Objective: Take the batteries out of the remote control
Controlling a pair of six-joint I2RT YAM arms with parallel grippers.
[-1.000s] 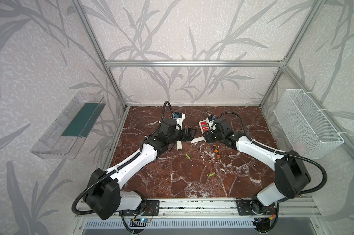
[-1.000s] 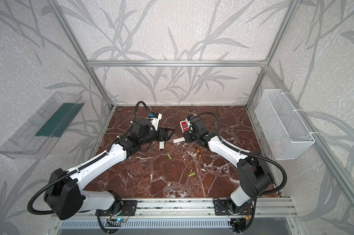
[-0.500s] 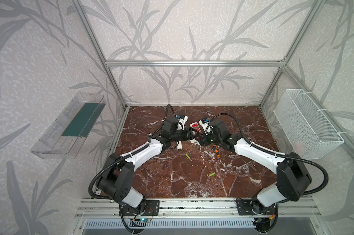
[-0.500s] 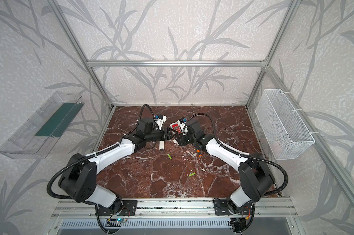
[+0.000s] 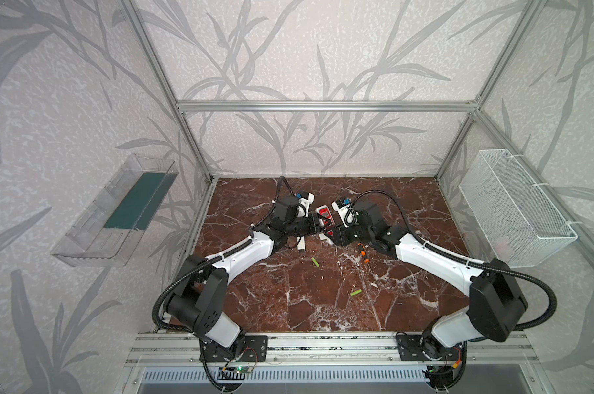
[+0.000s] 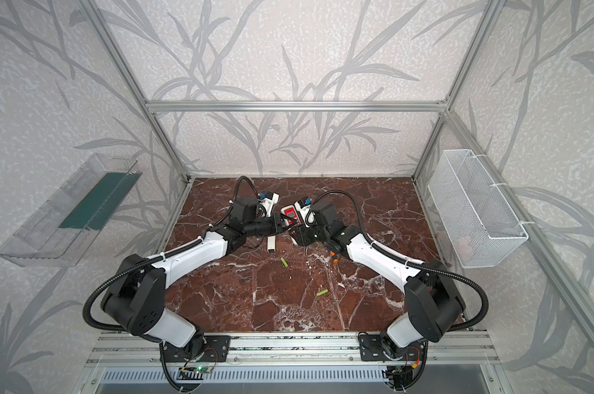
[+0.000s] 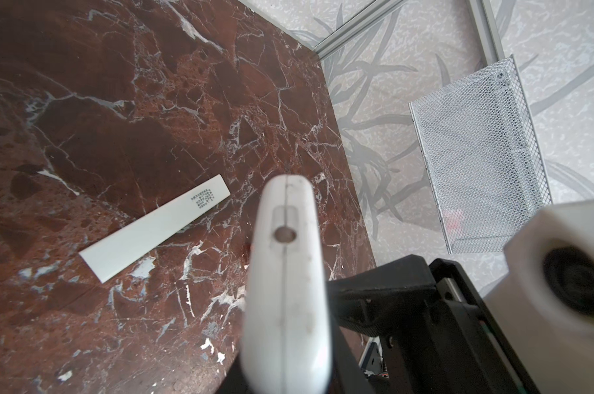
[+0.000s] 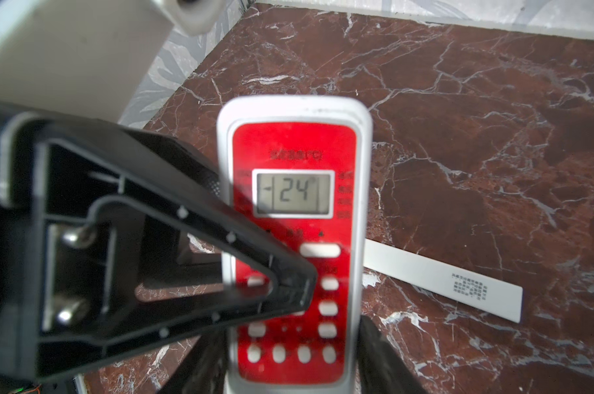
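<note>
Red remote [image 8: 293, 191] gripped by right fingers, left fingers [image 8: 203, 221] closing on it; two green batteries [image 5: 315, 262] [image 5: 356, 292] loose.

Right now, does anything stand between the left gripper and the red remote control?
Nothing visible does. The left gripper is at the red remote control: in the right wrist view one of its fingers lies across the button face. The right gripper holds the remote's lower end and is not in between.
</note>
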